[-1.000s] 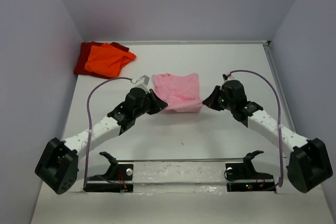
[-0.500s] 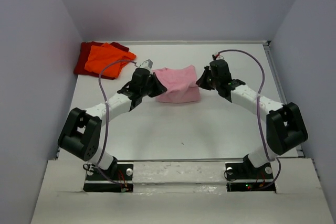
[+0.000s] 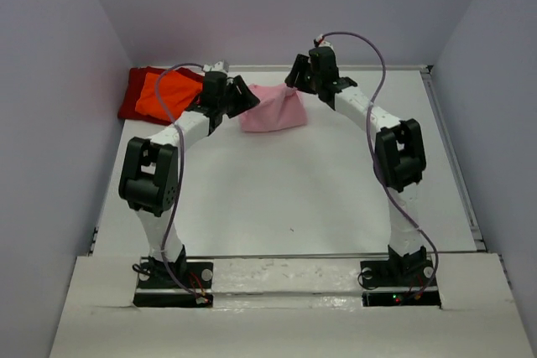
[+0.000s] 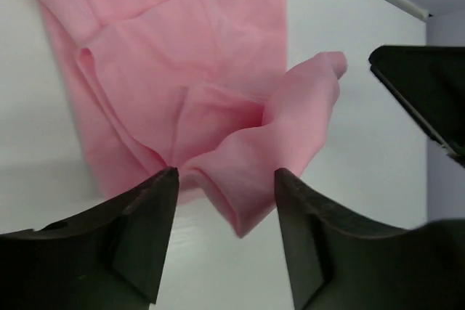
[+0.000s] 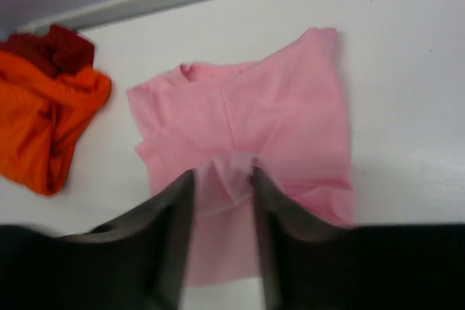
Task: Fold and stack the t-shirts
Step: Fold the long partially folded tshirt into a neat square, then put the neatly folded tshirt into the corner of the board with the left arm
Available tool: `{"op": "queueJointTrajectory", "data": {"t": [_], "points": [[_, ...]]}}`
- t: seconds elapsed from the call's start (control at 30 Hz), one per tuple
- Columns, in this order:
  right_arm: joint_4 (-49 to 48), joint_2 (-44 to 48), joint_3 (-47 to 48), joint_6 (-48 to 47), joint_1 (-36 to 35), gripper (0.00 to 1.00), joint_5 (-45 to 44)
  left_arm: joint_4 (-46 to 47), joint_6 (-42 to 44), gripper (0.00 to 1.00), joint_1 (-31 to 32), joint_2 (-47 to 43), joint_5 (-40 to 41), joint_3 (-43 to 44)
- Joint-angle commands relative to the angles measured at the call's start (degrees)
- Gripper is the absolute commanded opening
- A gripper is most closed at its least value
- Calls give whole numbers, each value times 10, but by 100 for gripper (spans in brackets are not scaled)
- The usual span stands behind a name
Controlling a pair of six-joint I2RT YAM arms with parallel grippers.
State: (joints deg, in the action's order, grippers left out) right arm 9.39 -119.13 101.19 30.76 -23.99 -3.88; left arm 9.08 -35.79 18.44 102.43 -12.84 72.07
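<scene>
Far back on the white table (image 3: 277, 199), the light pink cloth t-shirt (image 3: 273, 111) sits bunched between both claws: the left gripper (image 4: 225, 179) is half-closed on a thick fold, and the right gripper (image 5: 224, 176) is over half open and still opening at a ridge. Just to its left, the bright orange t-shirt (image 3: 164, 94) lies on the dark red t-shirt (image 3: 132, 94) (the left arm's purple cable (image 3: 166, 83) crosses them from overhead). Only the right wrist view shows the pink neckline, and only the left wrist view shows a loose raised flap.
</scene>
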Motion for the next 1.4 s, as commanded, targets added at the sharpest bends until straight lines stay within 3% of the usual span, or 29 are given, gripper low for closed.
{"op": "queueJointTrajectory", "data": {"t": [0.0, 0.03, 0.07, 0.17, 0.43, 0.73, 1.0, 1.1, 1.37], "points": [[76, -130, 188, -35, 30, 81, 33, -38, 7, 77, -39, 64, 17, 75], [91, -146, 217, -40, 30, 84, 34, -42, 10, 96, -45, 70, 32, 85], [103, -156, 235, -60, 30, 86, 34, -45, 16, 99, -55, 73, 31, 97], [89, -140, 216, -73, 30, 89, 32, -50, 26, 99, -69, 74, 22, 112], [-5, -23, 11, -99, 30, 89, 70, -64, 14, 99, -69, -5, -21, 81], [12, -39, 51, -110, 25, 86, 158, -122, 63, 99, -68, -97, -61, 41], [30, -156, 163, -86, 25, 86, 253, -102, 85, 99, -73, -171, -46, -26], [35, -199, 193, -66, 19, 85, 281, -84, 72, 99, -81, -172, -93, -34], [6, -208, 111, -45, 14, 84, 279, -63, 50, 99, -104, -162, -136, -44]]}}
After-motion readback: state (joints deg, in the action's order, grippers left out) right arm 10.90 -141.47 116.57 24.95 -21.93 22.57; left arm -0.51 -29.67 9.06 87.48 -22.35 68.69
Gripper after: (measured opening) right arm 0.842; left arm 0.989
